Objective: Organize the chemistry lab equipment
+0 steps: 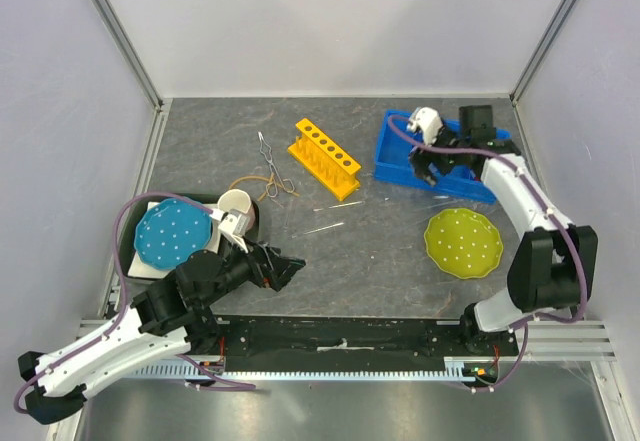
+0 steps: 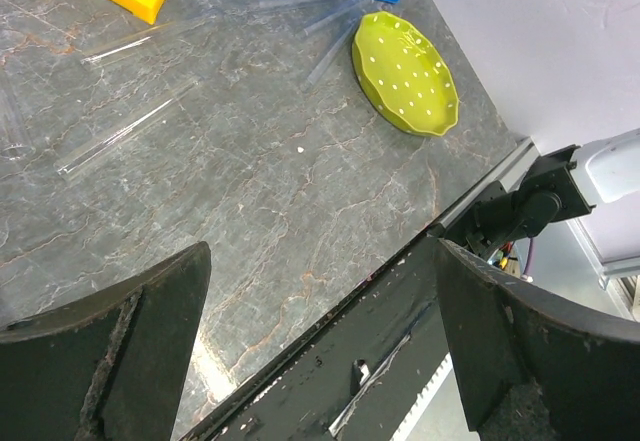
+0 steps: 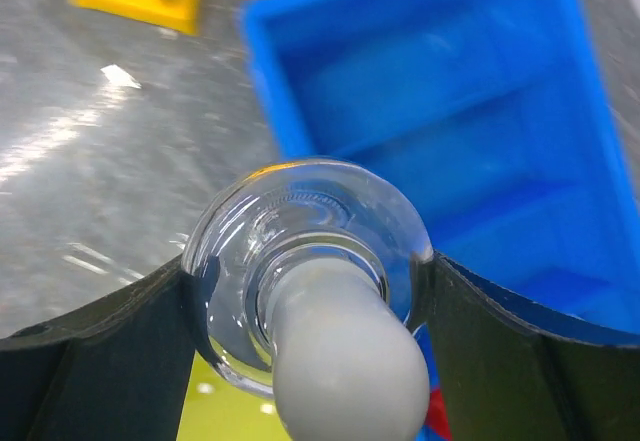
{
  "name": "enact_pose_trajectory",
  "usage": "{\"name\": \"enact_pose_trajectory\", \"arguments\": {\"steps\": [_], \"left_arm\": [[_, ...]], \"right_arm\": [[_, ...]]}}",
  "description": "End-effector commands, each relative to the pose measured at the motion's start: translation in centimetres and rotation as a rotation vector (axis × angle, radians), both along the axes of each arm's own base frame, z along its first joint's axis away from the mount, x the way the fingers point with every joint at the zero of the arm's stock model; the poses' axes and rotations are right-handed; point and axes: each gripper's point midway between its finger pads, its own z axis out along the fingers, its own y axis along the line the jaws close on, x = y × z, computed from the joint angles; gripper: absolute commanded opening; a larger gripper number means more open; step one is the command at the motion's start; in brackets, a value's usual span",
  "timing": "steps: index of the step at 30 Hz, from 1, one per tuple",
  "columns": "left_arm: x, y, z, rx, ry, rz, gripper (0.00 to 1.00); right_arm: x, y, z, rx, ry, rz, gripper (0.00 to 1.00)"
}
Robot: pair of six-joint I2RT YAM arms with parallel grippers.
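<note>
Clearly the right gripper (image 3: 312,306) is clamped on the wide clear glass flask (image 3: 300,223), which has a pale stopper (image 3: 350,371) in its neck, and holds it over the blue plastic tray (image 3: 455,81). I'd lower it straight into a compartment and let go only once it rests, since round glass may roll. Only that wrist camera shows the grip; from above I can't make the flask out. The left gripper (image 2: 320,261) hangs with jaws apart and empty, and its view catches thin clear rods (image 2: 125,133) that look faint overhead.
</note>
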Motion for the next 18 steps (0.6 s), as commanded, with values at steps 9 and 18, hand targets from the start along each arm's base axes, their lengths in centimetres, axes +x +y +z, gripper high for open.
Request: {"name": "enact_pose_trajectory", "arguments": {"steps": [9, 18], "left_arm": [[0.1, 0.4, -0.5, -0.010, 0.020, 0.030, 0.97], [0.4, 0.2, -0.5, 0.007, 0.023, 0.035, 0.97]], "right_arm": [[8.4, -10.8, 1.0, -0.155, -0.060, -0.148, 0.46], [9.7, -11.7, -3.2, -0.172, 0.026, -0.147, 0.48]]}}
